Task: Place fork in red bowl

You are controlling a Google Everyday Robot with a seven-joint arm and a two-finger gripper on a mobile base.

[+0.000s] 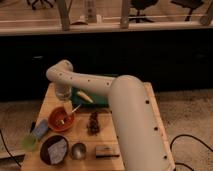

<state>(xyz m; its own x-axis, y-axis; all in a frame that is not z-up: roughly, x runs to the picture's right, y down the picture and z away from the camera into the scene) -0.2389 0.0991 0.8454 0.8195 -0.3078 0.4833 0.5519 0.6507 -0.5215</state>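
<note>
Wooden worktop (80, 134) with the red bowl (61, 121) toward its left side. Pale fork (71, 111) slanting with 1 end down in the bowl, handle poking up-right past the rim. Just over the bowl's far rim, the tool (64, 102), right next to the fork; can't tell if clamped or apart. Nearer the front, dark bowl (54, 150) with grey cloth, metal cup (78, 150) beside it.
</note>
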